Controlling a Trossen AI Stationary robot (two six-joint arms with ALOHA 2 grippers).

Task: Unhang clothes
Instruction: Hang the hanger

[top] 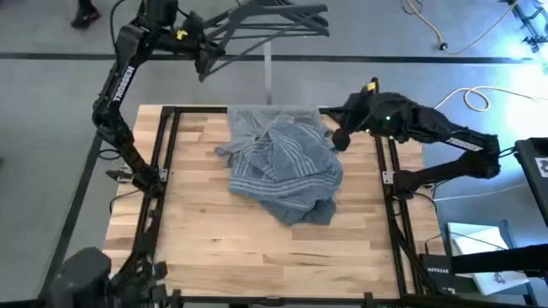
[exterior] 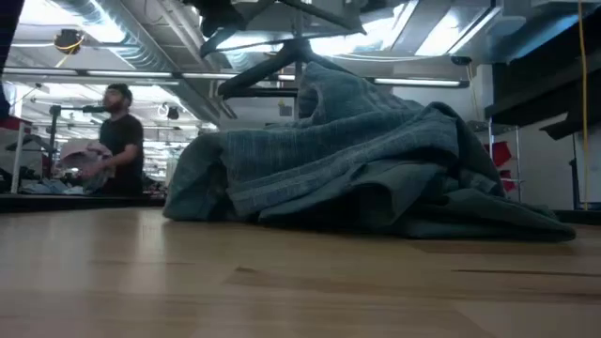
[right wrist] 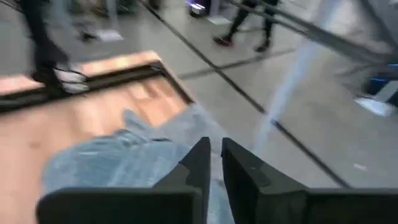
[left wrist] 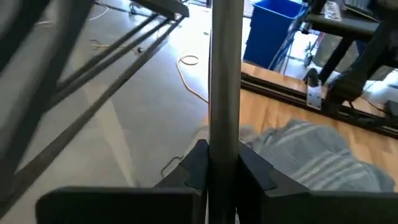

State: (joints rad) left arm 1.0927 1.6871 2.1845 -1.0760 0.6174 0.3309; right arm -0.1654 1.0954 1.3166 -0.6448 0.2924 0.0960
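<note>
High view shows the blue-grey striped shirt (top: 287, 167) lying in a crumpled heap on the wooden surface (top: 197, 248), toward its far edge, with a paler grey garment (top: 257, 118) peeking from under its far side, most likely the T-shirt, though I can't be sure. Both look to be off the rack, so the unhanging seems nearly or wholly done. The left end effector (top: 203, 62) is up beyond the far edge by the dark hangers (top: 274, 21); in its wrist view its fingers sit either side of a grey pole (left wrist: 225, 93), apparently clamped on it. The right end effector (top: 340, 139) rests at the heap's right edge, its fingers nearly together and holding nothing that I can see.
</note>
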